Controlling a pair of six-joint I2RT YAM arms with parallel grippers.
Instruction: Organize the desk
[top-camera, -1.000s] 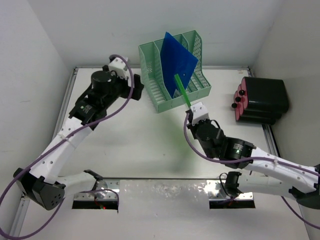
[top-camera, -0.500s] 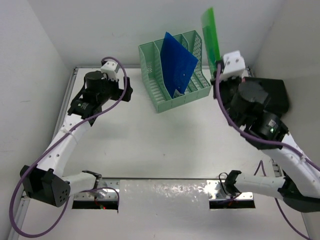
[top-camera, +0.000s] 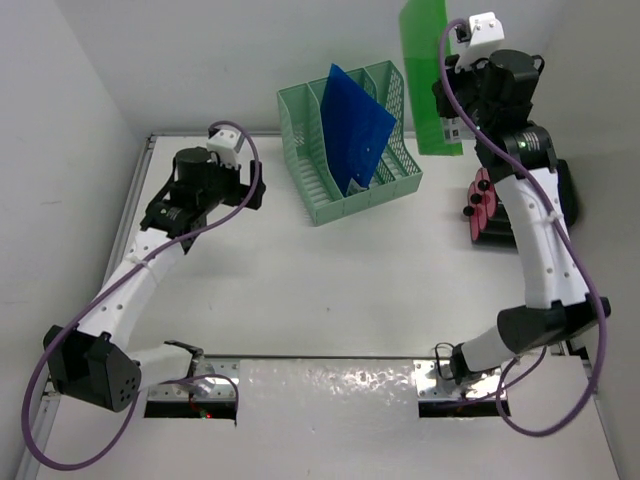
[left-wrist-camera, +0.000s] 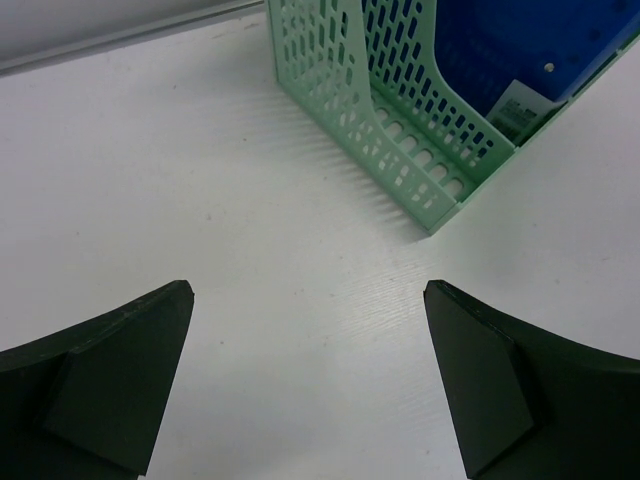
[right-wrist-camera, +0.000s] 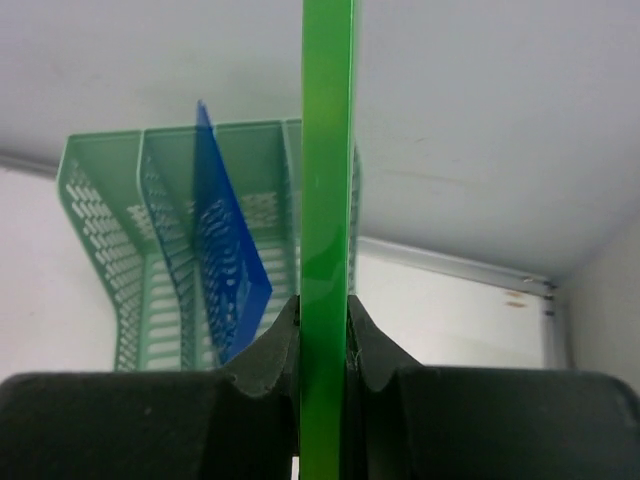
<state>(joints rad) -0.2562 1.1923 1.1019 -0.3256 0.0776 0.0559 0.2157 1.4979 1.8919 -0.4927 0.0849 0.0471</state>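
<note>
Desk (top-camera: 300, 290), the wide white top with thin metal rails, lies beneath both arms and carries the mint-green file rack (top-camera: 345, 150) toward its far side, with a blue folder (top-camera: 355, 125) leaning in what looks like the rack's middle slot. The blue folder and the rack sit just as they did a second ago. The big change is on the right: a second ago the right arm was low in front of the rack, with the green folder (top-camera: 425, 75) showing only as a thin strip near the rack's front right corner. Half a second ago it had swung up to the right of the rack. Now the arm stands taller again, and the green folder hangs upright, above and to the right of the rack, its broad face turned toward the overhead camera and clear of the rack. The right gripper (right-wrist-camera: 322, 330) pinches this folder between its jaws, and the wrist view shows the sheet edge-on, squeezed tight between both pads. Right of the rack, a black case (top-camera: 545, 185) with red cylinders (top-camera: 478, 205) at its near end rests on the desk, partly crossed by the raised arm. The left gripper (left-wrist-camera: 310, 300), close to the rack's left front corner a second ago, has drawn back a little to the left. Its jaws are spread wide over bare desk, holding nothing.
</note>
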